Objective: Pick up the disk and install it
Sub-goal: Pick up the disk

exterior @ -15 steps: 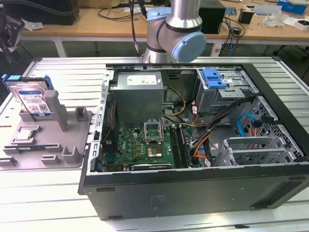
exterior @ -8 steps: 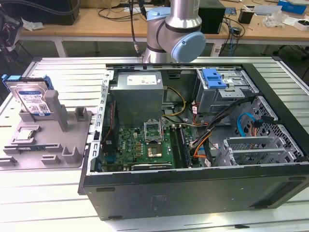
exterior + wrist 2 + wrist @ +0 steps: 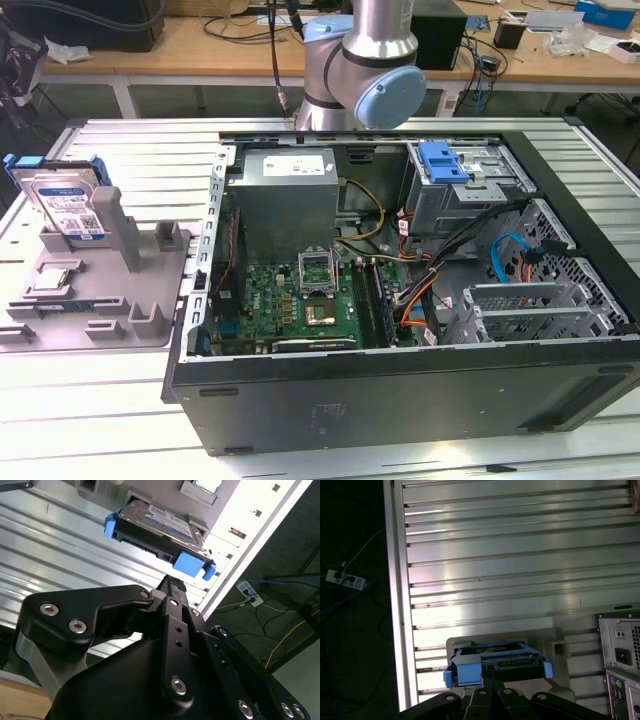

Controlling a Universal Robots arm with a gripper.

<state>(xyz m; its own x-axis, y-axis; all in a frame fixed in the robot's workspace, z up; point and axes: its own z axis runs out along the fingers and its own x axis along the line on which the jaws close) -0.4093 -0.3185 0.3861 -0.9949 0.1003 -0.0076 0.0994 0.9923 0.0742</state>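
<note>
disk (image 3: 68, 205) upright in grey holder (image 3: 112, 300), the exterior view's left. gripper (image 3: 172, 584) faces it; we can't tell if apart/together.

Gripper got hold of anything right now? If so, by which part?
Nothing held, as far as shows. The disk stands on edge in the grey holder, untouched; the gripper is short of its blue frame.

One disk (image 3: 68, 205), one open computer case (image 3: 400, 395), one grey holder tray (image 3: 95, 300), one power supply (image 3: 288, 195) and one robot arm (image 3: 365, 60) are counted.
</note>
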